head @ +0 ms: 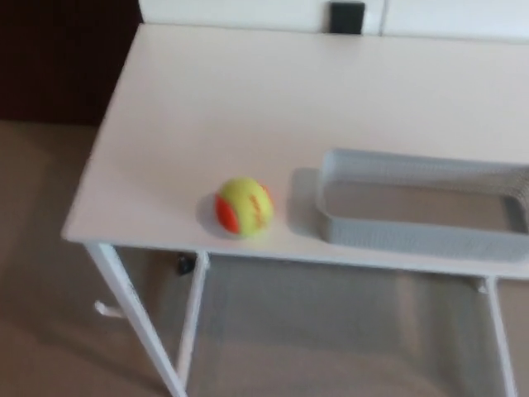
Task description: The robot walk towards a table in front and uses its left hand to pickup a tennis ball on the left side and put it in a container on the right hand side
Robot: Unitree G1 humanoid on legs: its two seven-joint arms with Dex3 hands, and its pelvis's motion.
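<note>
Tennis ball (pixel 244 207) near table (pixel 207 99) front edge, beside container (pixel 413 236)

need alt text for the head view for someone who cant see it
A yellow-green tennis ball with orange patches sits near the front edge of a white rectangular table, apart from and to the left of an empty grey mesh tray. Neither robot hand is in view; a small black object sits at the table's far edge.

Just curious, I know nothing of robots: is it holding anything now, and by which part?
Nothing is held. The ball lies on the table beside the container, and neither hand shows.
</note>
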